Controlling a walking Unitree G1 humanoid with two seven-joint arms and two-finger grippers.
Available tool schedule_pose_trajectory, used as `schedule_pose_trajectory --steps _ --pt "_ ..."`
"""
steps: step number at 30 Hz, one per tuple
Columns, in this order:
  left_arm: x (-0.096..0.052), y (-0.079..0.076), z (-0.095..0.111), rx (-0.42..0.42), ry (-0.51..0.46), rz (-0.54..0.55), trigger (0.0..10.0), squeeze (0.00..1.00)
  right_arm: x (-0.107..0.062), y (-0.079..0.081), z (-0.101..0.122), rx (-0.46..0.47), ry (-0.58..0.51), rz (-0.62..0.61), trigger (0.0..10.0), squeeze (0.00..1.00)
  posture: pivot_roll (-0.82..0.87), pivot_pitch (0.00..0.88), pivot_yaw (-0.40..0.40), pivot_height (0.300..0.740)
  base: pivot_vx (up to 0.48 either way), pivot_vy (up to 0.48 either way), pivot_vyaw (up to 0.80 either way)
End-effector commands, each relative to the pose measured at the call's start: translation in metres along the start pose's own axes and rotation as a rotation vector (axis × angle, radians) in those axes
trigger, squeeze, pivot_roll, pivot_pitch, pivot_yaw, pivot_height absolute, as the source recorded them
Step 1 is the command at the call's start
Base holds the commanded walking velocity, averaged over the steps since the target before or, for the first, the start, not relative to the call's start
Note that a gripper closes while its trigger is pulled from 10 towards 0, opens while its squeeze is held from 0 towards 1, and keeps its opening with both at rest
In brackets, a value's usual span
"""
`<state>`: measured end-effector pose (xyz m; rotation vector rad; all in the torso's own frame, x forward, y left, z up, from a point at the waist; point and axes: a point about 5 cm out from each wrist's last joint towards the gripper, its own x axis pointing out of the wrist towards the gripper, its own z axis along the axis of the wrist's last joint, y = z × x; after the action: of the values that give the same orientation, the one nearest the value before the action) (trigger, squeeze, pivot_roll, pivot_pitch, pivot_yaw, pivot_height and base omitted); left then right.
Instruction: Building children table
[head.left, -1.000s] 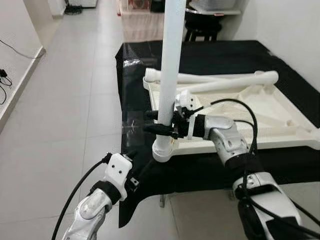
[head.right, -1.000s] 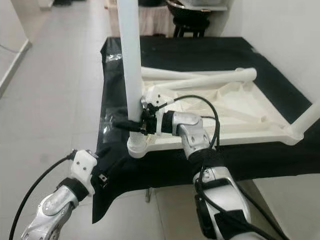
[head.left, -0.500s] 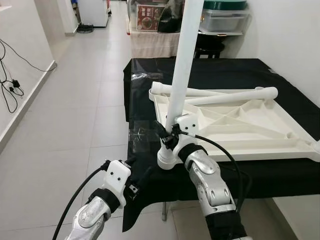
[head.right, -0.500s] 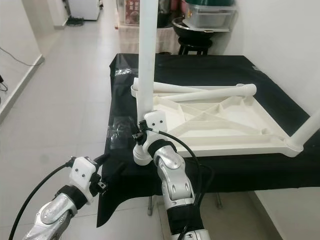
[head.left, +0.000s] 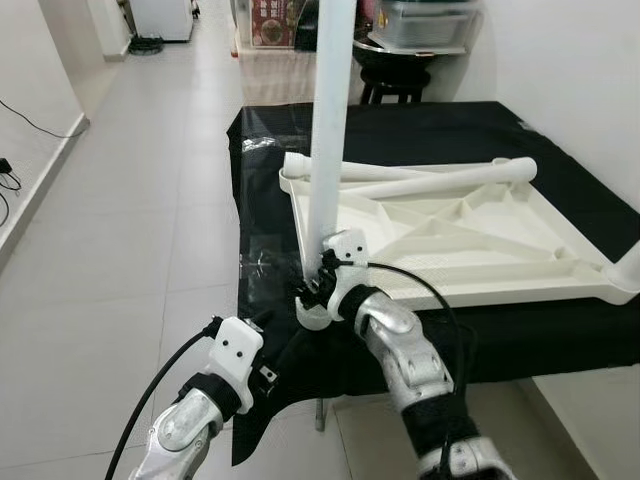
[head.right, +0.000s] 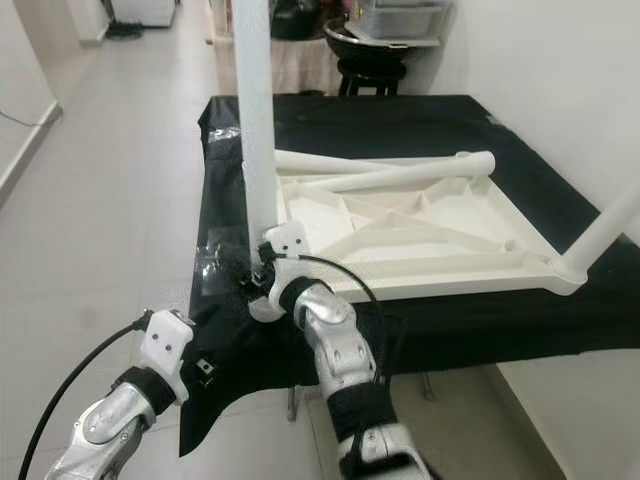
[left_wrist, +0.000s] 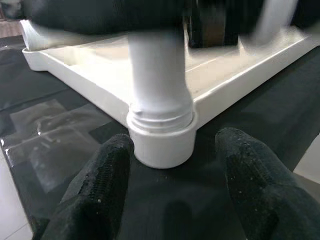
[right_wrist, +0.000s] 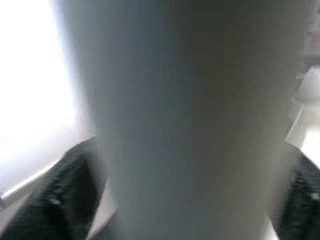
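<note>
A white children's tabletop lies upside down on a black-draped table. One white leg stands upright in the near left corner socket. My right gripper is shut on this leg just above the socket; the right wrist view has the leg between its fingers. My left gripper is open, low at the table's near edge, its fingers apart on either side of the socket without touching it. A second upright leg stands at the near right corner. Two loose legs lie across the far side.
Grey tiled floor stretches along the table's left. A black stool and storage boxes stand beyond the far end. A white wall runs close on the right. The black cloth hangs over the near edge.
My right gripper has slid down the upright leg to just above the socket, its arm swinging round to come from the near side. The left arm has barely moved. The camera shifted.
</note>
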<state>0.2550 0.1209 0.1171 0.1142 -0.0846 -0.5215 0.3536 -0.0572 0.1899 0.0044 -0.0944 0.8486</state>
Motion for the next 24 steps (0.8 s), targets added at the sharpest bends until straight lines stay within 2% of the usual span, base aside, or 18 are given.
schedule_pose_trajectory --steps 1,2,3,6,7,9,15,16,17,18,21,24 --pt "-0.001 0.0 -0.006 -0.002 0.021 0.003 10.0 0.0 0.001 -0.001 0.003 0.006 -0.013 0.1 10.0 0.93 0.0 0.093 -0.066 0.74 0.0 0.0 0.0" --pt "-0.001 0.0 -0.006 -0.002 0.021 0.003 10.0 0.0 0.0 -0.005 0.008 -0.017 -0.013 0.151 10.0 0.0 0.01 0.091 -0.069 0.74 0.0 0.0 0.0" --pt "-0.001 0.0 -0.006 -0.002 0.021 0.003 10.0 0.0 0.0 -0.005 0.008 -0.017 -0.013 0.151 10.0 0.0 0.01 0.091 -0.069 0.74 0.0 0.0 0.0" --pt "-0.001 0.0 -0.006 0.002 0.021 0.008 10.0 0.0 -0.005 -0.008 0.011 -0.093 0.053 0.377 10.0 0.0 0.02 0.093 -0.073 0.74 0.0 0.0 0.0" --pt "-0.001 0.0 -0.006 0.002 0.021 0.008 10.0 0.0 -0.005 -0.008 0.011 -0.093 0.053 0.377 10.0 0.0 0.02 0.093 -0.073 0.74 0.0 0.0 0.0" --pt "-0.002 -0.001 -0.006 0.004 0.022 0.011 10.0 0.0 -0.009 -0.011 0.011 -0.1 0.089 0.482 10.0 0.0 0.02 0.093 -0.073 0.74 0.0 0.0 0.0" --pt "-0.003 -0.001 -0.006 0.006 0.023 0.012 10.0 0.0 -0.009 -0.018 0.01 -0.081 0.125 0.509 10.0 0.0 0.03 0.095 -0.063 0.74 0.0 0.0 0.0" --pt "-0.003 0.0 -0.006 0.008 0.025 0.01 10.0 0.0 -0.013 -0.025 0.004 -0.028 0.163 0.523 8.2 0.0 0.03 0.097 -0.056 0.74 0.0 0.0 0.0" --pt "-0.004 -0.001 -0.006 0.008 0.026 0.009 10.0 0.0 -0.016 -0.028 0.0 -0.016 0.181 0.529 3.4 0.0 0.03 0.098 -0.054 0.74 0.0 0.0 0.0" --pt "-0.004 -0.001 -0.006 0.009 0.027 0.008 10.0 0.0 -0.02 -0.031 -0.003 -0.014 0.197 0.528 0.0 0.0 0.03 0.098 -0.054 0.74 0.0 0.0 0.0" --pt "-0.004 -0.001 -0.006 0.009 0.027 0.008 10.0 0.0 -0.022 -0.032 -0.005 -0.018 0.206 0.526 0.0 0.0 0.03 0.098 -0.054 0.74 0.0 0.0 0.0" --pt "-0.005 -0.002 -0.006 0.007 0.027 0.006 10.0 0.0 -0.031 -0.04 -0.01 0.0 0.212 0.495 0.0 0.0 0.02 0.109 -0.048 0.74 0.0 0.0 0.0"
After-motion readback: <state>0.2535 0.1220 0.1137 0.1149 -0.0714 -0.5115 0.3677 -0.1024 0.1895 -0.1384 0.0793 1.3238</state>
